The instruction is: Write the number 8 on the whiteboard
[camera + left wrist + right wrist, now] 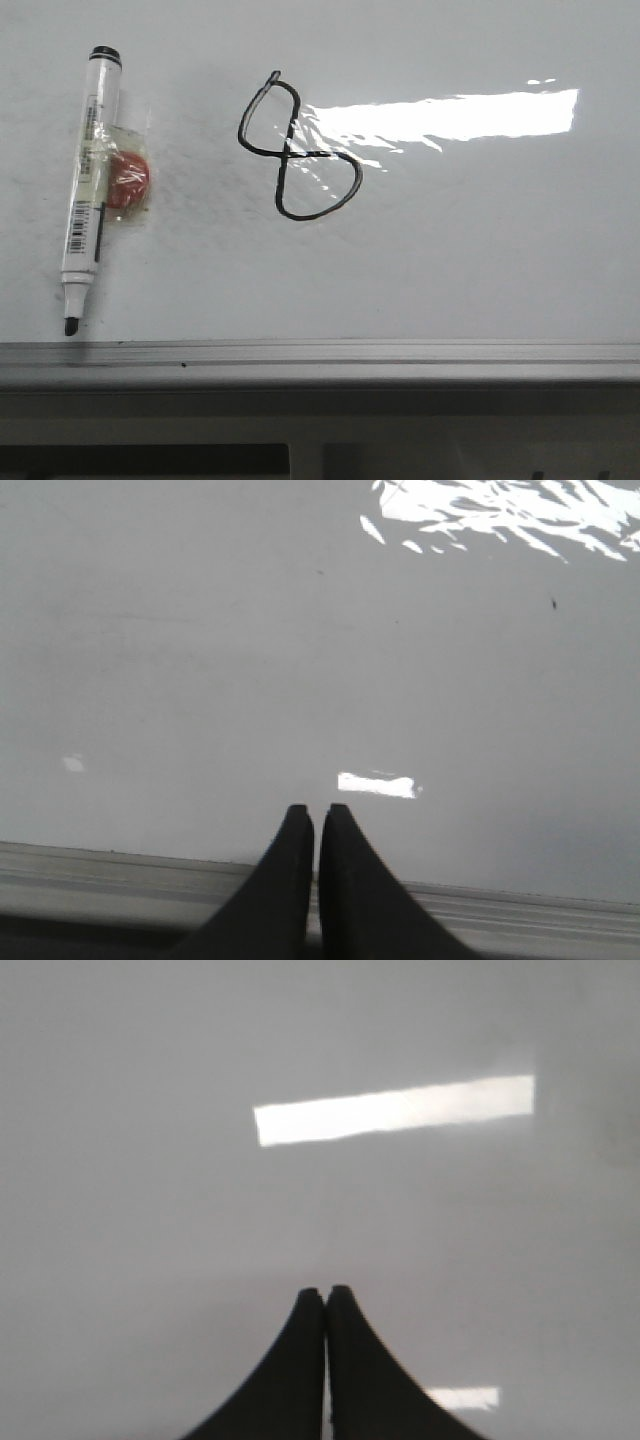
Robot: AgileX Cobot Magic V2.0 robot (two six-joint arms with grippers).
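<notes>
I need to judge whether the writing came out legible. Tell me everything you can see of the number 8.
The number 8 is a thin black marker line drawn on the whiteboard, in the front view's upper middle. Two slanted loops cross at the middle; the lower loop is wider, and a small tail sticks out at the top. Bright glare washes over its right side around the crossing. The marker lies uncapped to its left, apart from it. Nothing touches the figure.

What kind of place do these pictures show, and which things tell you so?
Probably a lab or test bench, not a classroom. A whiteboard lies flat as the work surface, with an uncapped marker on it beside a drawn 8. The left gripper and right gripper are both shut above it.
</notes>
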